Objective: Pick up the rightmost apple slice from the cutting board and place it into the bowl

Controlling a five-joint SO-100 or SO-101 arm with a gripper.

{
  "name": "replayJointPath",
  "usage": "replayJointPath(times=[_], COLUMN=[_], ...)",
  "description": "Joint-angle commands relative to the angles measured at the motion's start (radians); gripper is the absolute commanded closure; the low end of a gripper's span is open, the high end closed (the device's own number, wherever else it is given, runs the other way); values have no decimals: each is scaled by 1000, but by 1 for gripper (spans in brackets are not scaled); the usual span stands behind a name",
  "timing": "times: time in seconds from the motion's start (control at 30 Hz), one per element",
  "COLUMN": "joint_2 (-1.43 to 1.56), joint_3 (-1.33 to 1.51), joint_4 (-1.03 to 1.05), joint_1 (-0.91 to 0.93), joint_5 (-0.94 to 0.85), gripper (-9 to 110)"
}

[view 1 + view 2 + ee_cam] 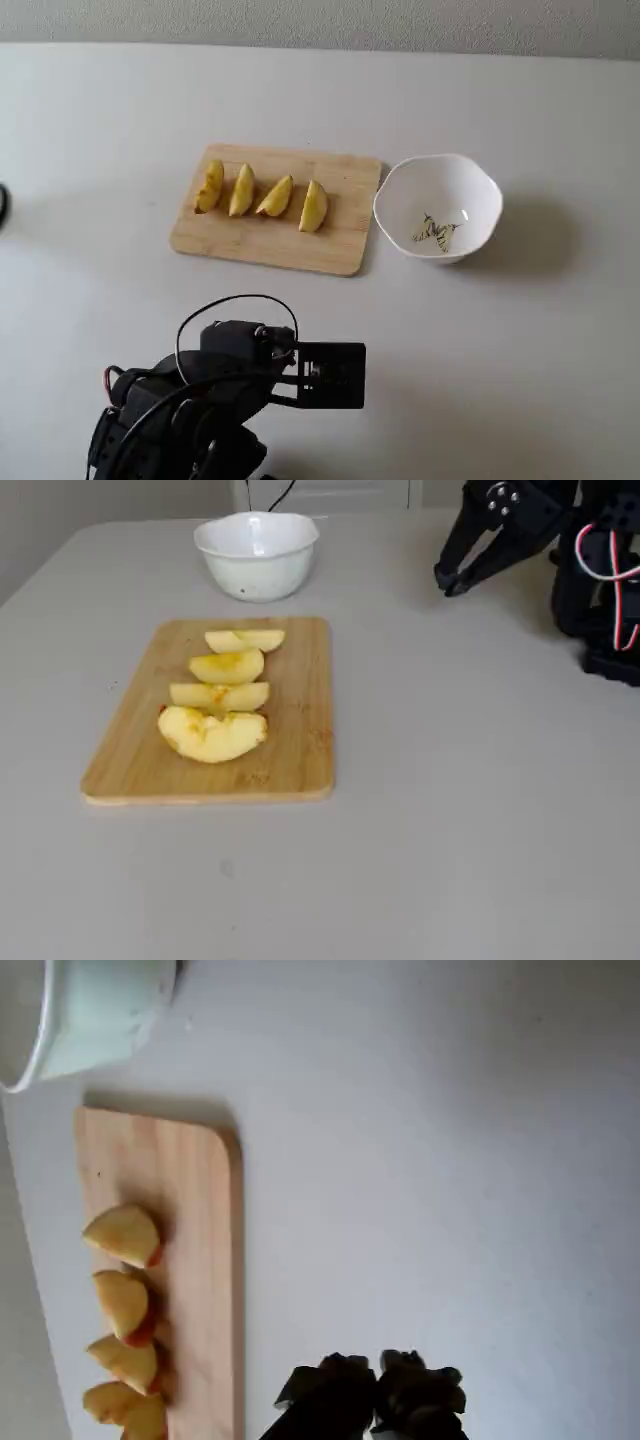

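The cutting board (275, 235) lies flat on the pale tabletop (520, 330), with the white bowl (470, 185) just beside its right end in a fixed view seen from above; whether board and bowl touch cannot be told. Four apple wedges sit in a row across the board. The apple slice (314, 206) is the one at the right end of that row, nearest the bowl, standing apart from its neighbour and paler than the three other wedges (241, 190) to its left. In the fixed view taken from the table's end, the same slice (245, 639) is the farthest of the row, closest to the bowl (258, 555), and the board (290, 750) stretches toward the camera. The bowl holds only a small yellow-and-black squiggle mark (435, 231) on its bottom.

The arm is folded low at the near edge of the tabletop in the view from above, well apart from the board. The pincer (452, 579) hangs above bare tabletop, off to the right of the bowl in the table-end view, its dark tips drawn together with nothing between them. In the wrist view the pincer (378, 1385) enters from the bottom edge, clenched and empty, with the board (205, 1260) to its left and the slice (124, 1233) uppermost in the row, below the bowl (95, 1015).
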Motion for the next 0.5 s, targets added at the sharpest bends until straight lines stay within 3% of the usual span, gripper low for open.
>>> replayJointPath(times=[0.0,0.27,0.47], joint_2=[2,2,2], joint_3=[28,28,31], joint_4=[5,5,6], joint_1=[9,2,-146], joint_5=[5,-2,-132], gripper=[101,101,101])
